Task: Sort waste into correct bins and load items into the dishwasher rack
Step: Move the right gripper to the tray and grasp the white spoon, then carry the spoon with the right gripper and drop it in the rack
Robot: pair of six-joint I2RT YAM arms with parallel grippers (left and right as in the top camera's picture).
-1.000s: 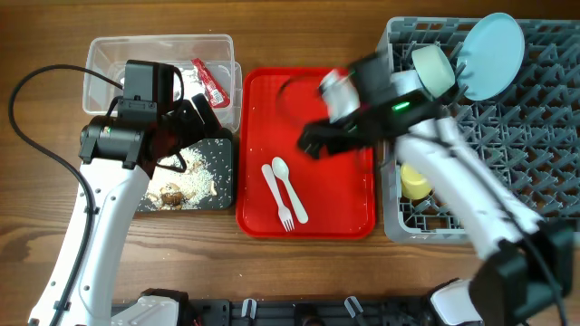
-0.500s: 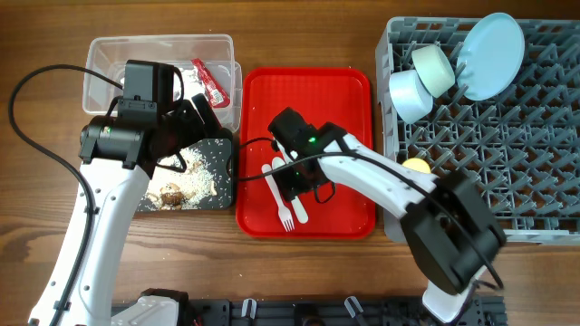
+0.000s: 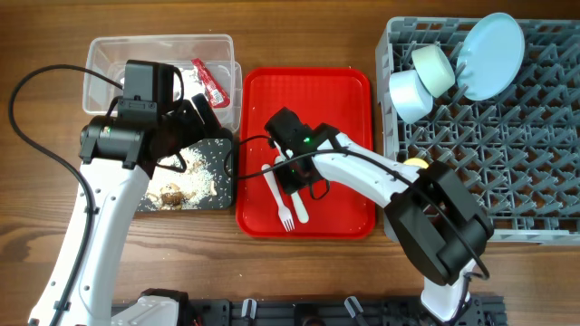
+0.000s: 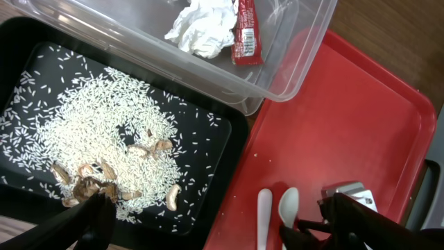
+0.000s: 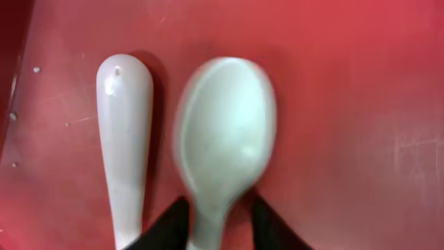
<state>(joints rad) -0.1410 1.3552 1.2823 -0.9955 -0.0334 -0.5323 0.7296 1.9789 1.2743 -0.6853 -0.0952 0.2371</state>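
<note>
The spoon (image 5: 225, 139) lies bowl-up on the red tray (image 3: 344, 100), just beside the fork (image 5: 125, 139), whose handle runs alongside it on the left of my right wrist view. My right gripper (image 5: 218, 223) is down over the spoon's neck, with one dark fingertip (image 5: 170, 223) on each side of it. The jaws stand narrow there, but I cannot tell whether they press on the plastic. The spoon looks slightly blurred.

Left of the red tray sits the black tray (image 4: 222, 149), spread with white rice (image 4: 90, 125) and a few brown food scraps (image 4: 90, 184) at its near edge. My left gripper (image 3: 195, 122) hangs above it, jaws wide apart and holding nothing. Behind it, the clear tub (image 3: 109, 54) holds the crumpled tissue (image 4: 201, 24) and the red-and-white wrapper (image 4: 246, 35).

On the far right of the table (image 3: 36, 36) is the grey rack (image 3: 507, 154). The pale blue plate (image 3: 494, 54) stands on edge at its back, with the mint green bowl (image 3: 435, 65) and light blue bowl (image 3: 410, 95) tipped beside it. The yellow cup (image 3: 417, 164) shows near the rack's left wall, partly behind my right arm
</note>
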